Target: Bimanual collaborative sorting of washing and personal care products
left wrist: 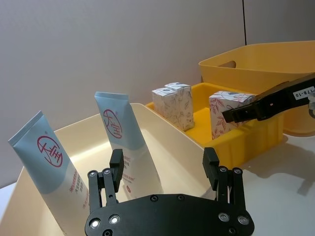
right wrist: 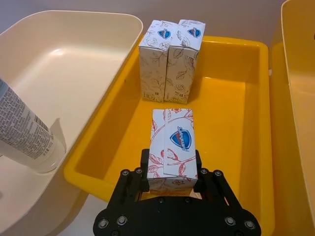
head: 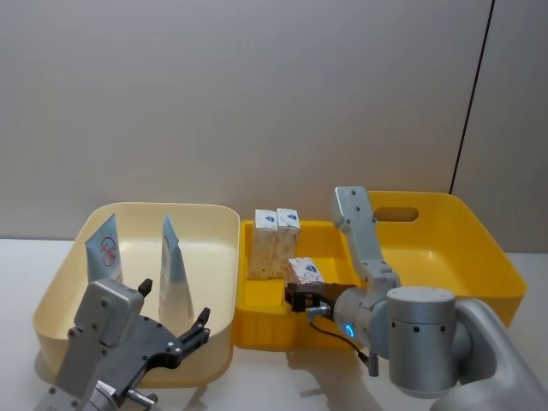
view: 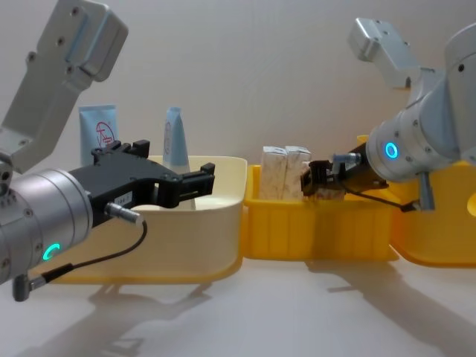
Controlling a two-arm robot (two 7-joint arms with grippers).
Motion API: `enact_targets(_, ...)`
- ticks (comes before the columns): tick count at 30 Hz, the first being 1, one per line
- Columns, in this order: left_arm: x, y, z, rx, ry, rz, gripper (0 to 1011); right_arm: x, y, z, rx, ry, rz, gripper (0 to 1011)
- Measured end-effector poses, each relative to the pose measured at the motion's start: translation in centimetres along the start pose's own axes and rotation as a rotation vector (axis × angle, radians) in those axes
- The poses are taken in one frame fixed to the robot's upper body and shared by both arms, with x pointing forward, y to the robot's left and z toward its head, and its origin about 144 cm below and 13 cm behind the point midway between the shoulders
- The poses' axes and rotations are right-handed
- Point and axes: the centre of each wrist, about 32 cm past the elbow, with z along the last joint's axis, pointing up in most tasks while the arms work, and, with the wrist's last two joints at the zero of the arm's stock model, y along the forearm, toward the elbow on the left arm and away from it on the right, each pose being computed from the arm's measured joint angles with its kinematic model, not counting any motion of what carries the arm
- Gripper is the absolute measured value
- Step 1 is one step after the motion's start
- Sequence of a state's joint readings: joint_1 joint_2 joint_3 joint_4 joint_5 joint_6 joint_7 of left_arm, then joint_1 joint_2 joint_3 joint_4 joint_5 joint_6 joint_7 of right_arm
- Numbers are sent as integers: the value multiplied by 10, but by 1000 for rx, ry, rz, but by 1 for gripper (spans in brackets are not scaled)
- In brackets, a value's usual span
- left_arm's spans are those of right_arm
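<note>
Two pale-blue tubes (head: pixel 105 248) (head: pixel 174 270) with red round logos stand upright in the cream bin (head: pixel 214 214). Two white cartons (head: pixel 264 244) (head: pixel 287 240) stand side by side at the back of the small yellow tray (head: pixel 248 330). My right gripper (right wrist: pixel 172 169) is shut on a third carton (right wrist: pixel 173 142), upright inside the tray's front part; whether it touches the floor I cannot tell. My left gripper (left wrist: pixel 163 160) hangs open with nothing between its fingers, at the near side of the cream bin in front of the tubes.
A large yellow bin (head: pixel 479 231) with a handle slot stands to the right of the small tray, touching it. The cream bin touches the tray's left side. A plain wall closes the back. White tabletop lies in front of the bins.
</note>
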State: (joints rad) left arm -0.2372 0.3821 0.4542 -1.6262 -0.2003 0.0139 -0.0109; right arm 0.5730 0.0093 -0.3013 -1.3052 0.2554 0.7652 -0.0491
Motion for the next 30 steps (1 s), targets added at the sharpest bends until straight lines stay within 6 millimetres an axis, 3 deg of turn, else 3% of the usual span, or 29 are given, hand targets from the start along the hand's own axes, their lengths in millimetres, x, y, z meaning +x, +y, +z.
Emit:
enact_targets(17, 0, 0, 0, 0, 0, 0, 1001, -1, -1, 0, 22, 1, -1, 441)
enact_targets(30, 0, 0, 0, 0, 0, 0, 1002, -3, -11, 3, 157, -14, 0, 441)
